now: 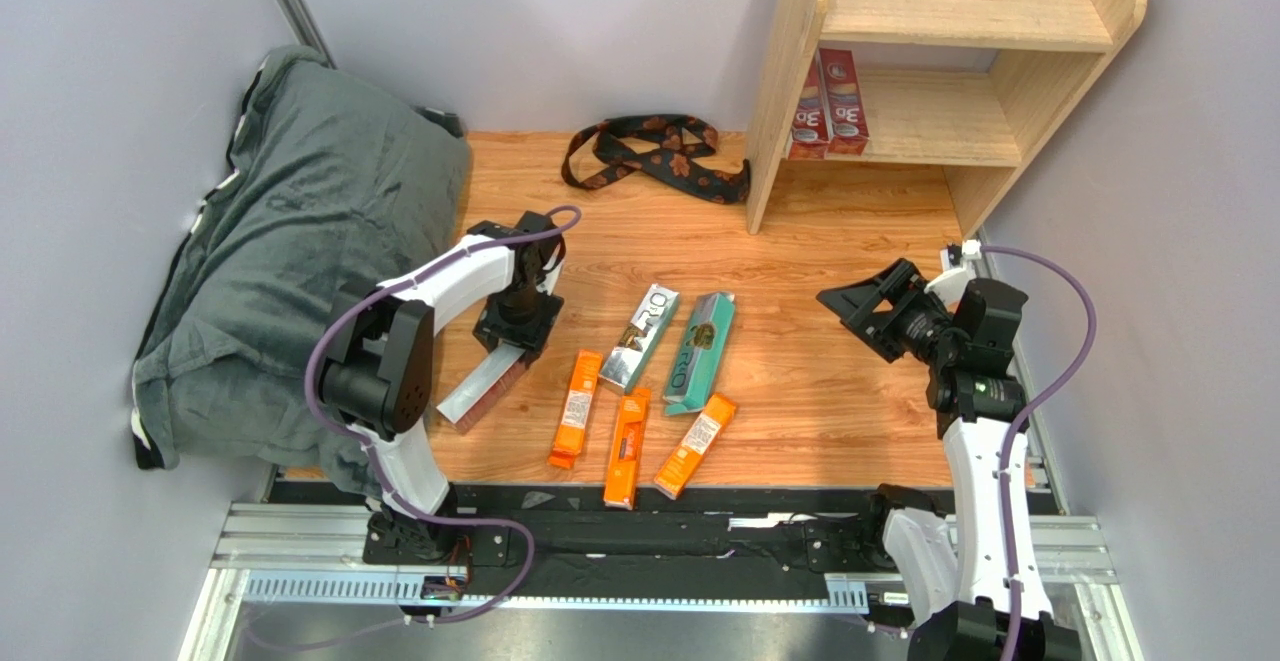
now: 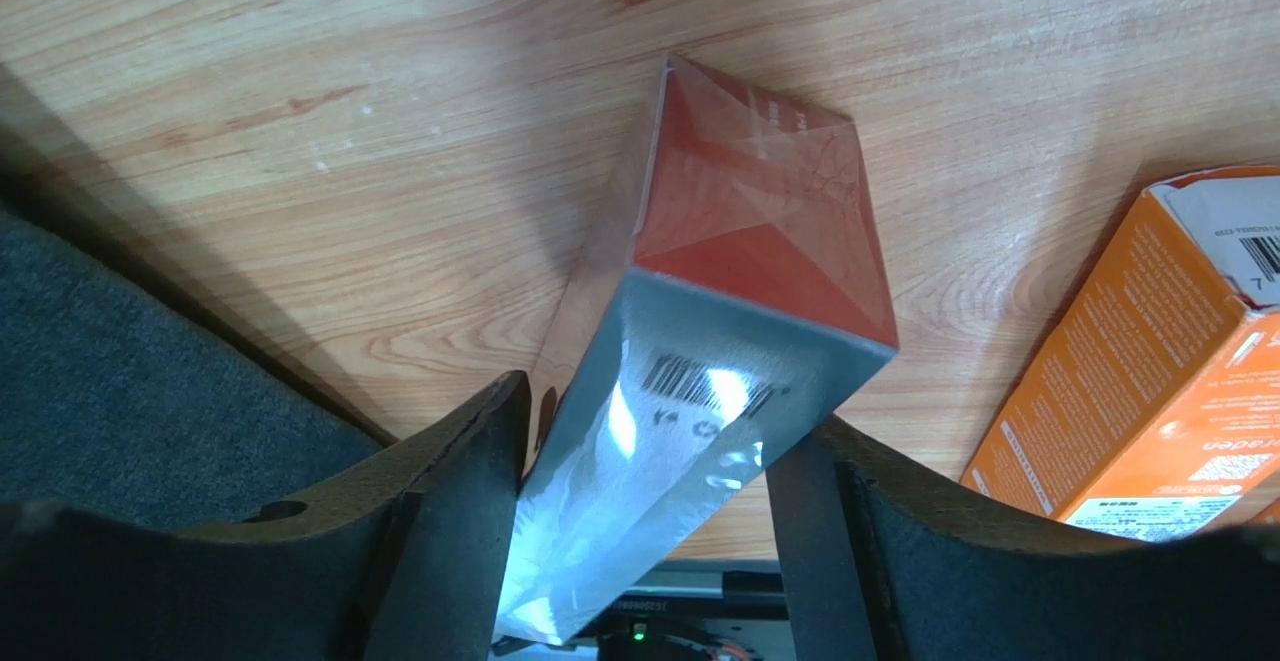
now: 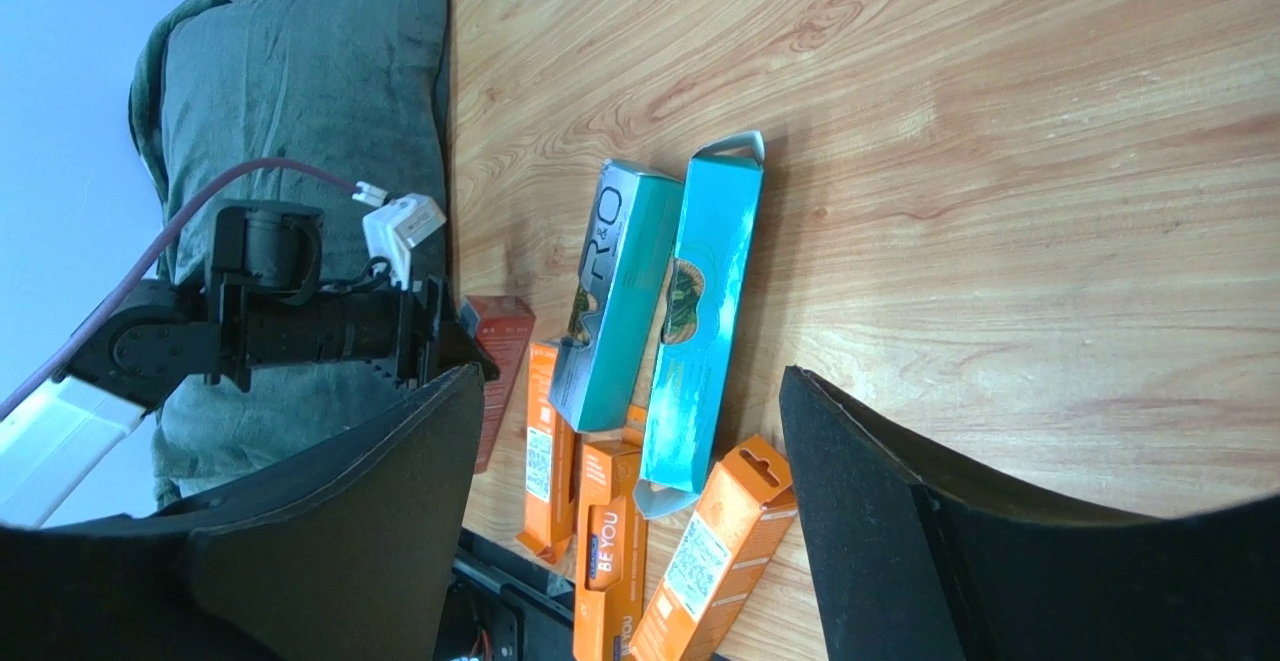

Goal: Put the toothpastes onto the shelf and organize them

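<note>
1. The left end effector (image 2: 646, 526) is down over a dark red box (image 2: 751, 226). This box lies flat on the table (image 1: 842, 406), just beside the grey cushion (image 1: 301, 226).
2. Its fingers straddle the box across the narrow width, near one end. We think that's the only sensible approach, since a long slim carton won't fit lengthwise.
3. Grip state: both fingers sit v. close to the box sides. We cannot tell whether they're truly clamped or only bracketing it.
4. The right end effector (image 3: 631, 391) has its fingers apart w/ nothing between them. It hangs above the table's right side, btw the loose boxes and the shelf (image 1: 1037, 91), prob. parked out of the left arm's way.
5. The shelf is at the far right corner. Two dark red boxes (image 1: 828, 102) lie flat, side by side, at the left of the lower tier. That suggests grouping by colour, so the one on the table likely belongs beside them. The top tier shows no boxes.
6. Mid-table, the silver-white box (image 1: 642, 336) and teal box (image 1: 700, 351) lie side by side. Three orange boxes (image 1: 627, 447) lie nearer the arm bases.
7. The strap (image 1: 654, 151) lies near the shelf's foot and isn't part of the job.
8. We judge 2 of 8 shelved, so it's early. The shelf looks far from the left arm, so reach may be the difficulty.
</note>
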Tool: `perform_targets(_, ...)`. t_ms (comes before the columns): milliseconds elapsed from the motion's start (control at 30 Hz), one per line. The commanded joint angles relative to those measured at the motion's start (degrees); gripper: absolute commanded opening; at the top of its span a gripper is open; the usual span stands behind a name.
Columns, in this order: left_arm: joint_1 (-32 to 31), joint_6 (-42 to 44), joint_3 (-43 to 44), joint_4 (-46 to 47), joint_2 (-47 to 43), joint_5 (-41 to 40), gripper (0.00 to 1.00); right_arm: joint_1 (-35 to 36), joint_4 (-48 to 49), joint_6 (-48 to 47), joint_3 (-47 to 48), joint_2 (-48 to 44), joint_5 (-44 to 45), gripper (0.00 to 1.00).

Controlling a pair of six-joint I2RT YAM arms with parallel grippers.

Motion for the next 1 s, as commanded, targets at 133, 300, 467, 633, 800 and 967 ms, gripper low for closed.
perform_targets(133, -2.5, -0.4, 2.3, -2.1, 2.8, 0.1, 0.48, 0.6, -1.6, -0.3, -0.4, -2.8, -2.7, 0.77)
perform_targets(300, -2.8, -0.8, 4.4, -2.6, -0.7, 0.3, 0.43, 4.1, -1.6, 0.6, 0.7, -3.0, -2.3, 0.77)
perform_targets(467, -2.7, -1.8, 14.0, -5.2, -6.6, 6.6, 0.43, 11.3, -2.5, 1.4, 3.2, -2.7, 1.3, 0.77)
perform_targets(633, -2.7, -7.8, 20.9, -3.4, -13.8, 19.6, 0.42, 19.1, 1.1, 5.3, 4.7, -3.6, 6.2, 0.77)
perform_targets(800, -2.6, -24.7, 16.8, 14.2, -23.3, 32.5, 0.41, 30.1, 9.3, 13.0, 2.6, -7.9, 14.3, 0.77)
perform_targets(967, -2.5, -45.7, 4.2, 38.2, -31.9, 39.2, 0.42, 43.5, 18.8, 15.7, 1.3, -8.2, 22.3, 0.78)
